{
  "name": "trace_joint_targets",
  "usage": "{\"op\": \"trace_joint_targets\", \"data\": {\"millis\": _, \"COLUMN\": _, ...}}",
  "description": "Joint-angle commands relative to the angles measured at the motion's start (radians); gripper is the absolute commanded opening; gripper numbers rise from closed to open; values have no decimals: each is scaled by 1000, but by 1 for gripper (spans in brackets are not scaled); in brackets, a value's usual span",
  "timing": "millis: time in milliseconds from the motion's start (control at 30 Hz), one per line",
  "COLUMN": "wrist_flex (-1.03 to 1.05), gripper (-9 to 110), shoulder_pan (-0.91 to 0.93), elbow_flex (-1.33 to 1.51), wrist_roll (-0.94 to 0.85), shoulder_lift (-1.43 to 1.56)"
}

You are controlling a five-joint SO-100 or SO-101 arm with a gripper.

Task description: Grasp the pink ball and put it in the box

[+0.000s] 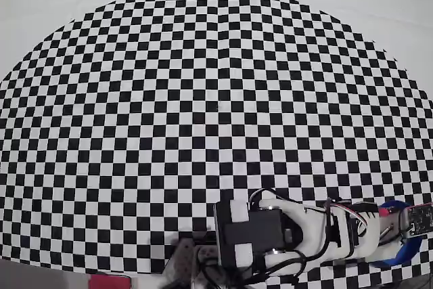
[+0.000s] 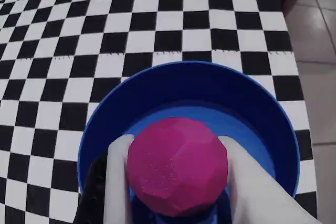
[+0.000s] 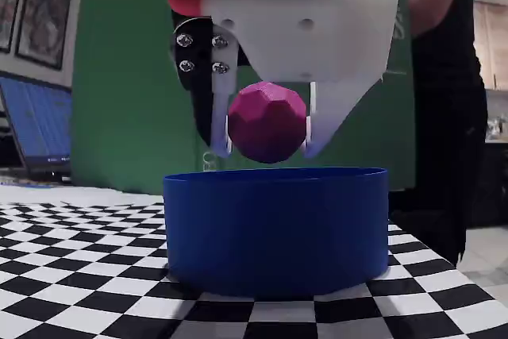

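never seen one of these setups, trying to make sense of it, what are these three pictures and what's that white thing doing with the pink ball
The white thing is a small robot arm ending in a two-finger gripper. All three pictures show one moment. The overhead view looks down on a black-and-white checkered mat, with the arm at the bottom right. The wrist view comes from a camera riding on the arm, looking past its white fingers. The fixed view stands low at table level. The gripper holds the pink ball squeezed between its fingers, just above the rim of the round blue box, ready to be let go into it.
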Motion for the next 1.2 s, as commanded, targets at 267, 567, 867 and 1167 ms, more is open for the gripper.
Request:
{"op": "trace_joint_targets", "data": {"millis": 267, "wrist_flex": -21, "gripper": 0, "shoulder_pan": -6, "elbow_flex": -6, "wrist_roll": -11, "shoulder_lift": 0}}
{"op": "trace_joint_targets", "data": {"millis": 567, "wrist_flex": -21, "gripper": 30, "shoulder_pan": -6, "elbow_flex": -8, "wrist_roll": -9, "shoulder_lift": 2}}
{"op": "trace_joint_targets", "data": {"millis": 867, "wrist_flex": -21, "gripper": 30, "shoulder_pan": -12, "elbow_flex": -8, "wrist_roll": 2, "shoulder_lift": 20}}
{"op": "trace_joint_targets", "data": {"millis": 1167, "wrist_flex": 31, "gripper": 29, "shoulder_pan": -57, "elbow_flex": -5, "wrist_roll": 89, "shoulder_lift": 164}}
